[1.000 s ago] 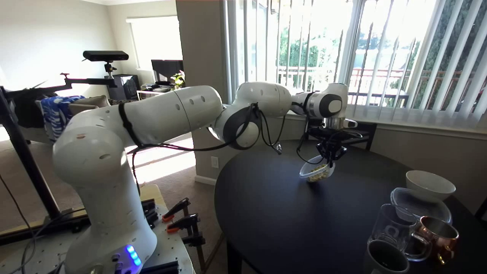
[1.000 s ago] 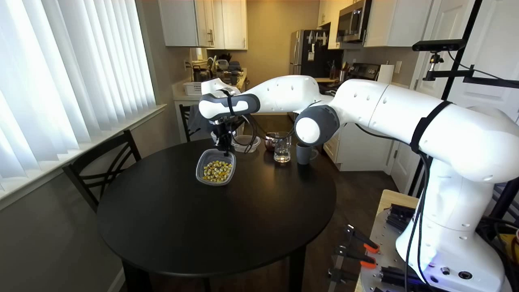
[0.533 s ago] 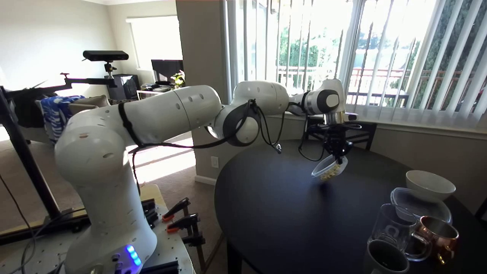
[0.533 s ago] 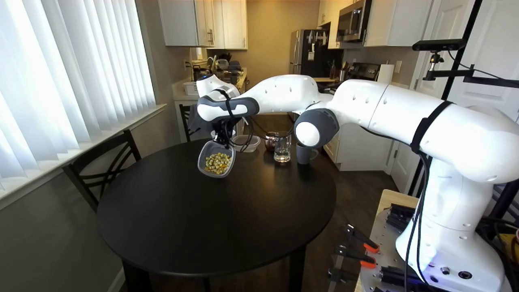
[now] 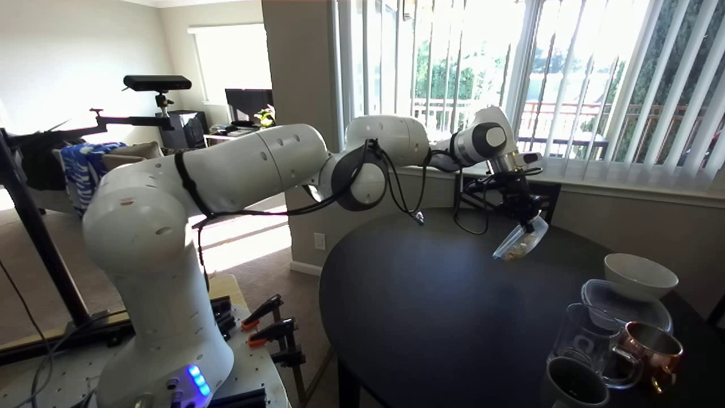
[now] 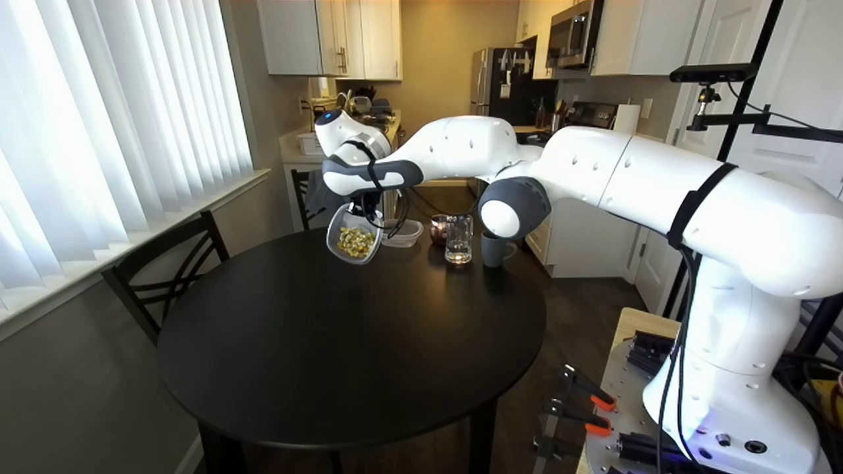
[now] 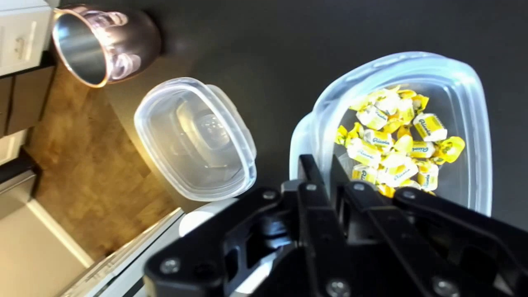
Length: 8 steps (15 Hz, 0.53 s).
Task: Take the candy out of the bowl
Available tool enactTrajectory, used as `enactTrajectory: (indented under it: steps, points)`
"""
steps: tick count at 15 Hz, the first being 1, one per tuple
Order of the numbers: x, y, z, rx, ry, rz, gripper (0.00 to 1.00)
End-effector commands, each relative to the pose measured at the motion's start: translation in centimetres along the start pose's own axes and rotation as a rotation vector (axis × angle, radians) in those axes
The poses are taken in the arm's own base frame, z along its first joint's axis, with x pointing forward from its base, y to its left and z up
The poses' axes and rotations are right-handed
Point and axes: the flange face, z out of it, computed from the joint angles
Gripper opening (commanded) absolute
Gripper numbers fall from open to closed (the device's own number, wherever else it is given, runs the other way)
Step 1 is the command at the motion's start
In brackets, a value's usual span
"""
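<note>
We see the candy (image 7: pixel 392 152), yellow-and-white wrapped pieces (some printed "Ricola"), heaped inside the clear bowl (image 7: pixel 476 136), tilted above the dark table (image 6: pixel 349 368). The gripper (image 7: pixel 324 171) pinches the bowl's wall, hiding its lower part from us in the wrist view. Elsewhere stand a clear tub (image 7: pixel 165 128), copper mug (image 7: pixel 136 41), glass mug (image 6: pixel 458 243) and grey mug (image 6: pixel 492 251).

Glossy plastic bowl (image 7: pixel 474 144), shiny metal mug (image 7: pixel 130 41), smooth table (image 6: pixel 355 355)
</note>
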Motion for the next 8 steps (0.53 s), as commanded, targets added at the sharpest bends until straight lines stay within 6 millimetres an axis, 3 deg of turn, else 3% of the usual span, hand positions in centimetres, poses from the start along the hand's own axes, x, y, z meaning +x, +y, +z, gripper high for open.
enactTrajectory:
  steps: [1,8]
  points:
    - [-0.1,-0.9,-0.1,-0.185,0.040,0.058,0.02]
    - [-0.6,-2.5,-1.5,-0.462,0.074,0.066,0.02]
